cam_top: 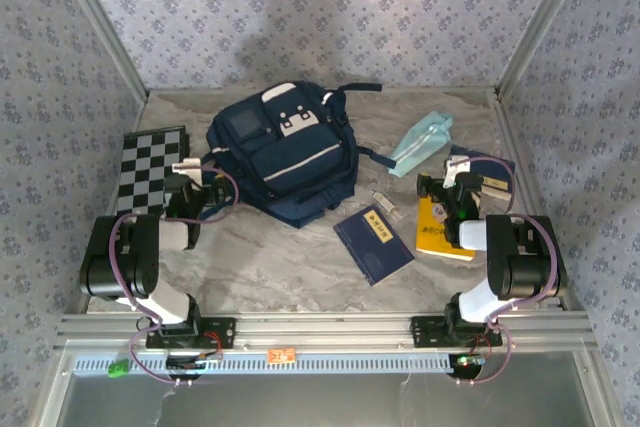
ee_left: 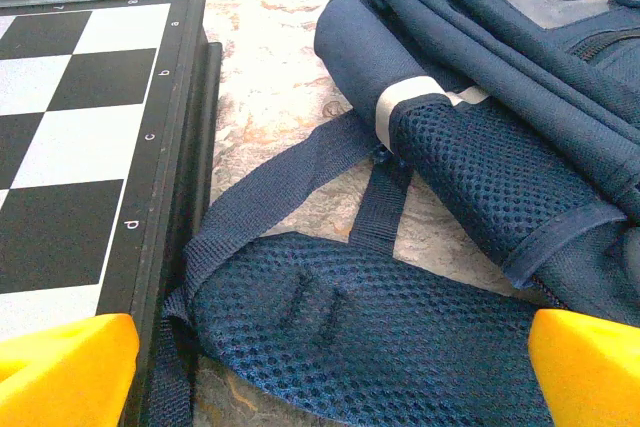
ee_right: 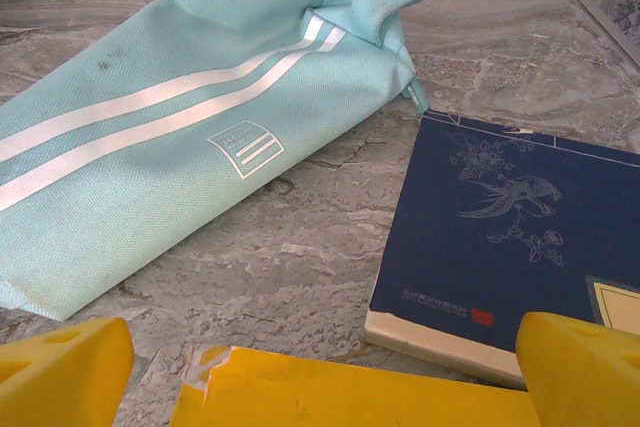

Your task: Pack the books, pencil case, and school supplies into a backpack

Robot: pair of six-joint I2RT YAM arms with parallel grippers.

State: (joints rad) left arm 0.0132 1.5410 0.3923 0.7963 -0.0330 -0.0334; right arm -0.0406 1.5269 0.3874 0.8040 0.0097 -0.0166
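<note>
Seemingly canvas pencil case (ee_right: 180, 137); mesh-strapped backpack (ee_left: 480, 157)

Two arms (cam_top: 130, 262): black joints, white links, purple cables (cam_top: 228, 192); yellow tool fingers (ee_left: 585, 367); black bases.

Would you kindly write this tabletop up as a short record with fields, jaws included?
backpack: lying rear centre
checkered board: left of backpack
pencil case: right of backpack
navy book: in front of backpack
yellow book: under right jaws
bird-print dark book: beside pencil case
small clear item: beside navy book
left jaws: open, empty, above backpack strap
right jaws: open, empty
</note>
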